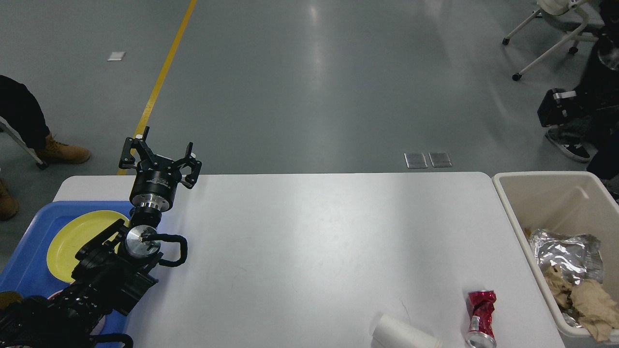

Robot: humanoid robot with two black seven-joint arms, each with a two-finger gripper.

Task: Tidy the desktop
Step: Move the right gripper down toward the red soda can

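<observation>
The white desktop (pixel 309 232) fills the lower part of the head view. My left gripper (pixel 162 149) is open and empty, raised above the desktop's far left corner, fingers pointing away from me. A crushed red can (pixel 481 316) lies near the front right of the desktop. A white paper cup (pixel 404 334) lies on its side just left of the can, partly cut off by the frame's bottom edge. My right gripper is partly in view at the upper right edge.
A blue tray (pixel 29 227) with a yellow plate (pixel 77 237) sits at the left edge, partly under my left arm. A cream bin (pixel 551 193) holding foil and crumpled paper stands at the right. People's legs and a chair stand beyond the table.
</observation>
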